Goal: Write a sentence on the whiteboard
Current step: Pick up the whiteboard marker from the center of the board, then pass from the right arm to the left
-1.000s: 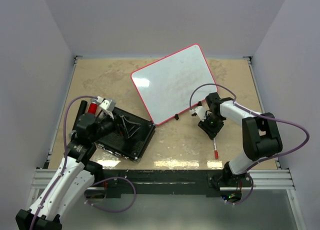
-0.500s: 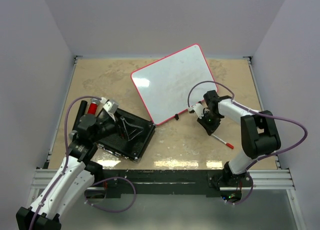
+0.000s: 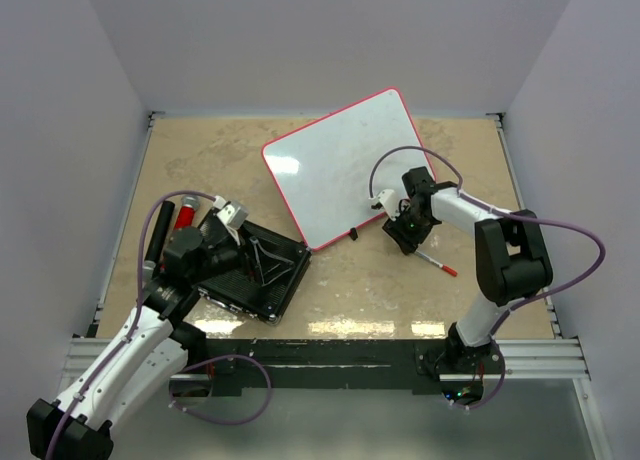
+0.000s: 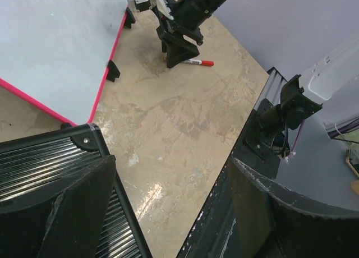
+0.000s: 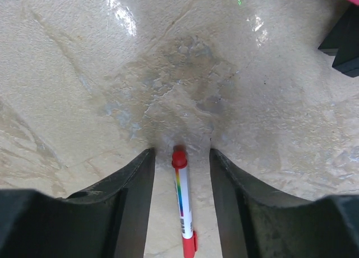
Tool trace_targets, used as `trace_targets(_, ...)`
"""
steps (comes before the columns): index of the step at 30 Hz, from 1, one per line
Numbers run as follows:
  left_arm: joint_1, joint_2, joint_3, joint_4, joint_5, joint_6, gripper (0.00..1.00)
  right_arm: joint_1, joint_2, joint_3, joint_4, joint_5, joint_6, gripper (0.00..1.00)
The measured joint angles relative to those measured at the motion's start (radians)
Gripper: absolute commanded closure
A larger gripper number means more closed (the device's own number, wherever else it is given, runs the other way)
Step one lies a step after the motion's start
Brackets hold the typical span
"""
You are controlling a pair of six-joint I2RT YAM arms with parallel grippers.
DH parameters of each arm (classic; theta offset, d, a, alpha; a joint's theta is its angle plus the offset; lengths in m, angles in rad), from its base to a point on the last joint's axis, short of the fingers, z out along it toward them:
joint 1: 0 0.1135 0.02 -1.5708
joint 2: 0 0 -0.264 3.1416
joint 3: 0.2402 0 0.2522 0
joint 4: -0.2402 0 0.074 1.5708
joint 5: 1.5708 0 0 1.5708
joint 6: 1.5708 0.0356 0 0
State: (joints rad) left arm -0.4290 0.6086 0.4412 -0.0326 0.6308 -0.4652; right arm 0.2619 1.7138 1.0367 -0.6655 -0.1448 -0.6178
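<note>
The whiteboard (image 3: 345, 160), red-rimmed, lies tilted at the table's middle back; its face looks blank and no sentence shows on it. A white marker (image 3: 440, 265) with red ends lies flat on the table just off the board's near right corner. My right gripper (image 3: 405, 243) points down at the marker's end and is open; the marker (image 5: 183, 204) rests between the fingers with a gap on each side. My left gripper (image 3: 255, 260) hangs open and empty over a black ribbed slab (image 3: 240, 275). In the left wrist view the whiteboard (image 4: 56, 39) sits upper left, the marker (image 4: 196, 62) to its right.
Black clips (image 5: 343, 42) sit on the board's near edge. A red-topped cylinder (image 3: 185, 216) and a dark one (image 3: 160, 238) lie left of the slab. My left gripper's fingers reach over the slab. Walls close the table on three sides.
My right gripper shifted toward the board's corner and now stands open. The marker swung from pointing at the near edge to lying slanted, closer to the board. My left gripper moved right over the slab.
</note>
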Motion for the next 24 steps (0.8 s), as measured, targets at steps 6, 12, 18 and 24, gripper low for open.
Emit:
trace_targets(6,-0.005,0.001,0.000,0.000,-0.003,0.000,0.15,-0.001,-0.024,-0.031,0.004,0.027,-0.016,0.48)
trace_targets(12,-0.007,0.001,0.000,0.001,-0.003,0.000,0.16,-0.008,-0.034,-0.048,0.003,0.042,-0.034,0.69)
trace_targets(18,-0.053,0.018,0.000,0.017,-0.016,-0.024,0.16,-0.008,-0.038,-0.052,-0.002,0.048,-0.047,1.00)
trace_targets(24,-0.262,0.121,0.042,0.033,-0.140,-0.045,0.16,-0.021,-0.055,-0.059,-0.006,0.022,-0.059,1.00)
